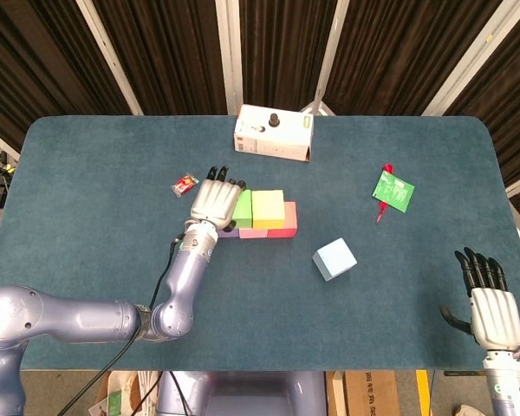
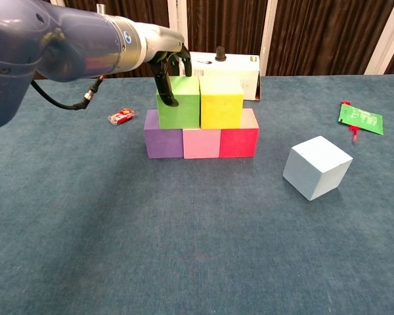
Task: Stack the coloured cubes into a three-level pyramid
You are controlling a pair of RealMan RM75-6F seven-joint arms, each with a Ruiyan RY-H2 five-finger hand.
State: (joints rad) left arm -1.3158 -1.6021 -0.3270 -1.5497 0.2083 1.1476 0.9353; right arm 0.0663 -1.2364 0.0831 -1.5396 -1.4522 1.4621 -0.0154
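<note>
Both arms are glossy lilac-grey metal, built of rounded, swelling segments. A thin black cable loops outside the left forearm, plugging in near the wrist with a small orange-tipped connector. The left hand [image 1: 214, 201] and right hand [image 1: 488, 303] share pale silver ribbed backs, black fingers and black thumbs.

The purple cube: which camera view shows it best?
The chest view: the purple cube shows its whole front face at the left end of the bottom row. In the head view only a sliver shows beneath the left hand.
</note>
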